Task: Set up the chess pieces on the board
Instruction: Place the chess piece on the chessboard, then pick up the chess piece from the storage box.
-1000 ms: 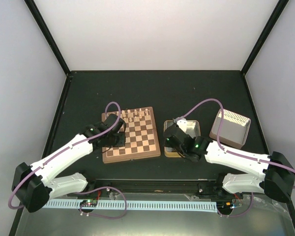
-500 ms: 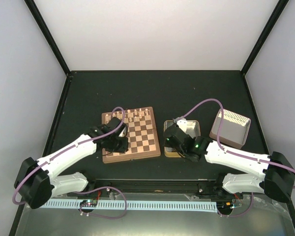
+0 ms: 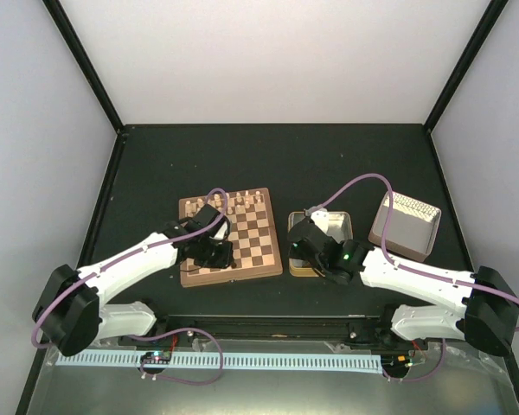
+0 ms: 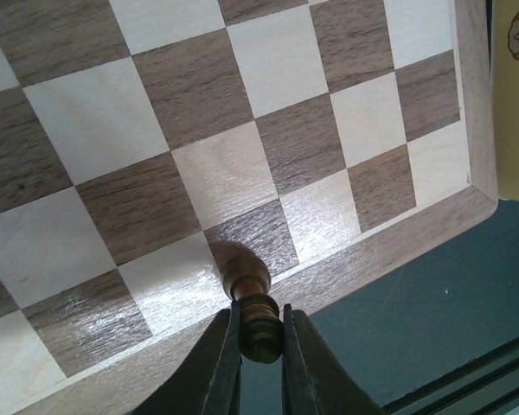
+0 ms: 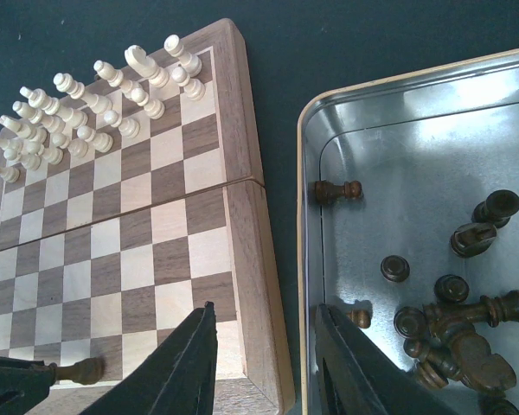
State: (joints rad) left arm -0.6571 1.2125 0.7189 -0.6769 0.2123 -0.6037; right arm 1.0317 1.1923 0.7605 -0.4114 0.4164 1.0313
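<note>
My left gripper [image 3: 216, 254] is shut on a dark brown chess piece [image 4: 251, 298]. It holds the piece tilted over the near row of the board [image 3: 258, 235], close to the reddish border [image 4: 389, 251]. The piece also shows in the right wrist view [image 5: 80, 372]. My right gripper [image 5: 264, 320] is open and empty above the gap between the board [image 5: 169, 225] and the shiny metal tin [image 5: 398, 156]. Several dark chess pieces [image 5: 454, 320] lie loose in the tin. Pale cream pieces [image 5: 86, 121] fill the board's far rows.
The tin [image 3: 337, 223] sits right of the board, partly under my right arm. A pale square tray [image 3: 405, 226] stands further right. A black rail and a white ruled strip [image 3: 242, 359] run along the near edge.
My left gripper has moved towards the board's near edge and a little right, carrying the dark piece. The right arm has not moved.
</note>
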